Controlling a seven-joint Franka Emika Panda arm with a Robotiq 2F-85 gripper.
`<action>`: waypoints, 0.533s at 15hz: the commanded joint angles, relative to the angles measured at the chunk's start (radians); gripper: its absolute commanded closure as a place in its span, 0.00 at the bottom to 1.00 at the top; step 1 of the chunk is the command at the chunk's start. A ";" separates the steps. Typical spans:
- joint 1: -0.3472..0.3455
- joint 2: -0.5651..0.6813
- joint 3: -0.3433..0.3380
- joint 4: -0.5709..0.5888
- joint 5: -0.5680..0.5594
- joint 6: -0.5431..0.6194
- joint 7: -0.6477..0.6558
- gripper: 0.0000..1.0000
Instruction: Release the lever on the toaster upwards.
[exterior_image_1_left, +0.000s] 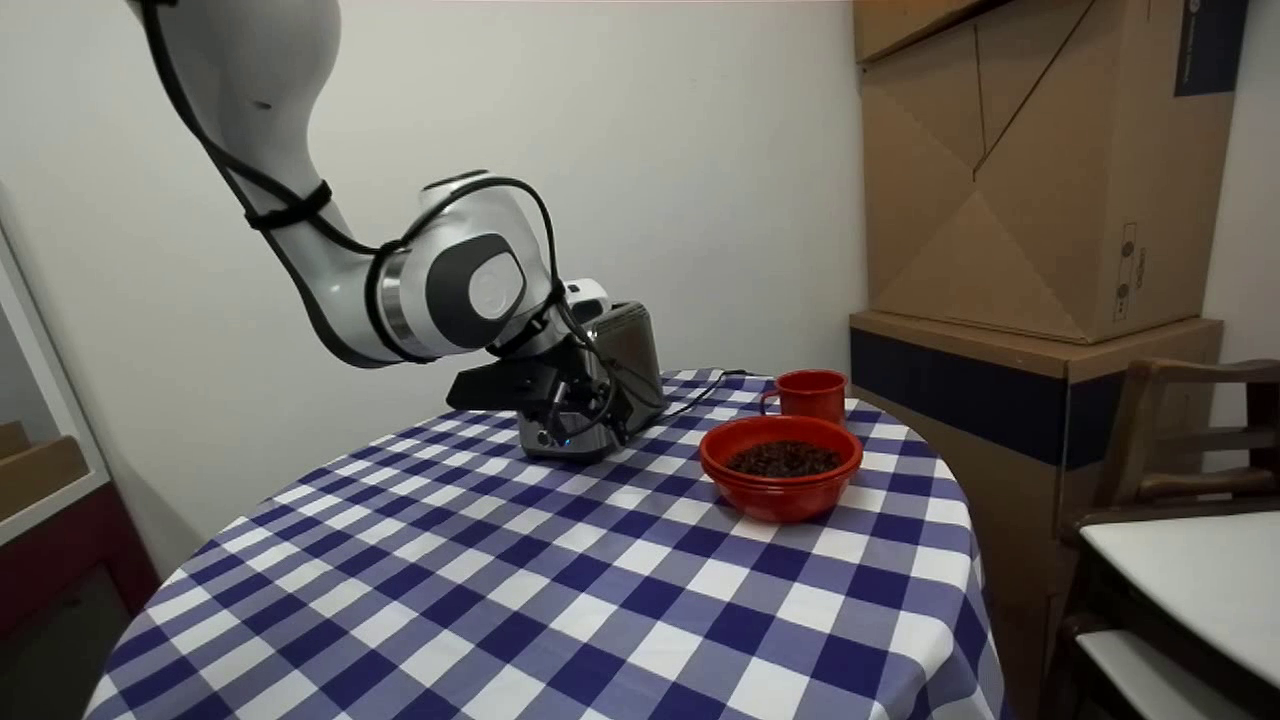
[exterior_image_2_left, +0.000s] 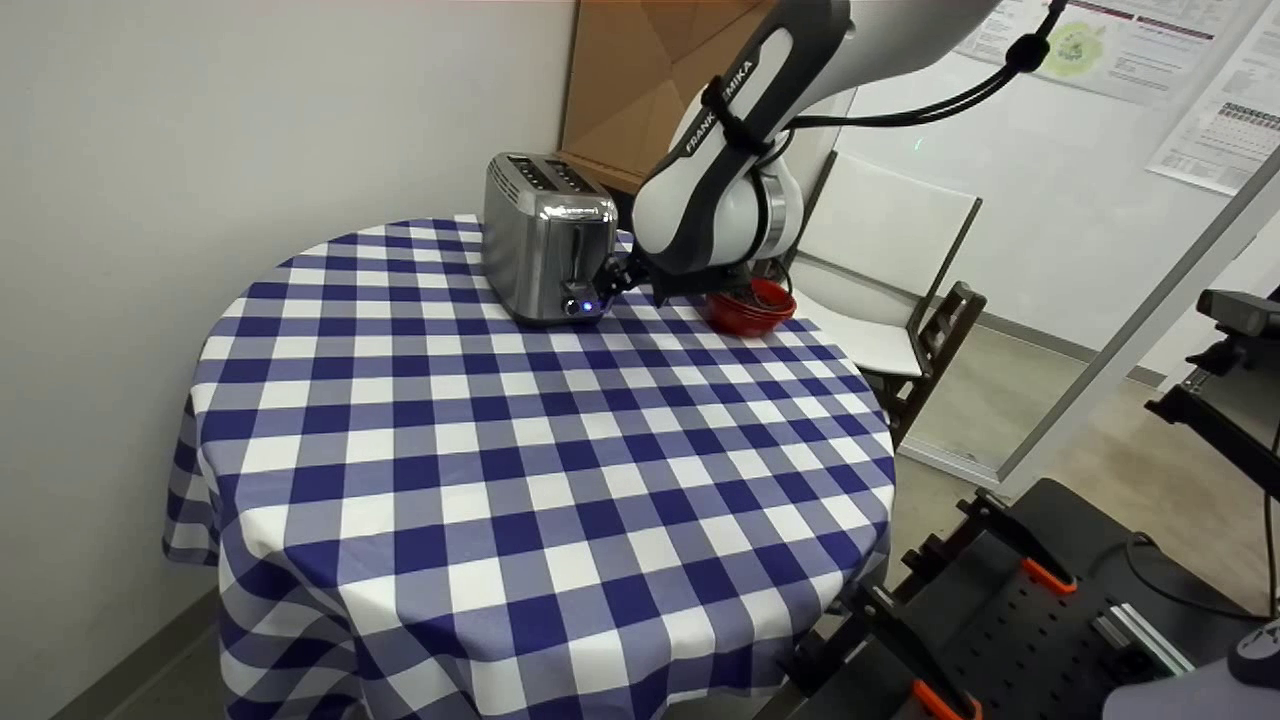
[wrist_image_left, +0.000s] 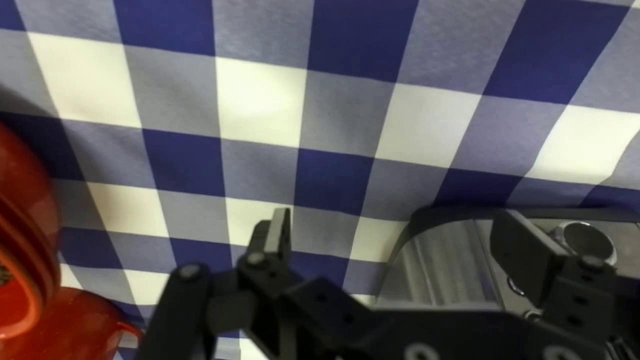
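The silver toaster (exterior_image_2_left: 515, 250) stands at the back of the table; it also shows partly behind my arm in an exterior view (exterior_image_1_left: 632, 350). Its front has a dark vertical slot, with the lever (exterior_image_2_left: 576, 287) seemingly low in it, too small to be sure. A small blue light is lit below. My gripper (wrist_image_left: 400, 237) is open and empty. In the wrist view, one finger is over the tablecloth and the other overlaps the toaster's front (wrist_image_left: 440, 265) beside a round knob (wrist_image_left: 585, 243). The lever is not distinguishable there. Contact with the toaster cannot be told.
Stacked red bowls (exterior_image_1_left: 785, 497) holding dark bits and a red mug (exterior_image_1_left: 815, 395) stand beside the toaster; the bowls also show in the wrist view (wrist_image_left: 25, 200). A black cord (exterior_image_1_left: 705, 395) runs behind. A wall and cardboard boxes (exterior_image_1_left: 1000, 230) border the checked table (exterior_image_2_left: 500, 450).
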 joint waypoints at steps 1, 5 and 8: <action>0.008 0.055 0.002 0.061 0.020 0.051 0.027 0.00; 0.007 0.072 0.008 0.084 0.029 0.054 0.037 0.00; -0.003 0.066 0.022 0.083 0.031 0.018 0.035 0.00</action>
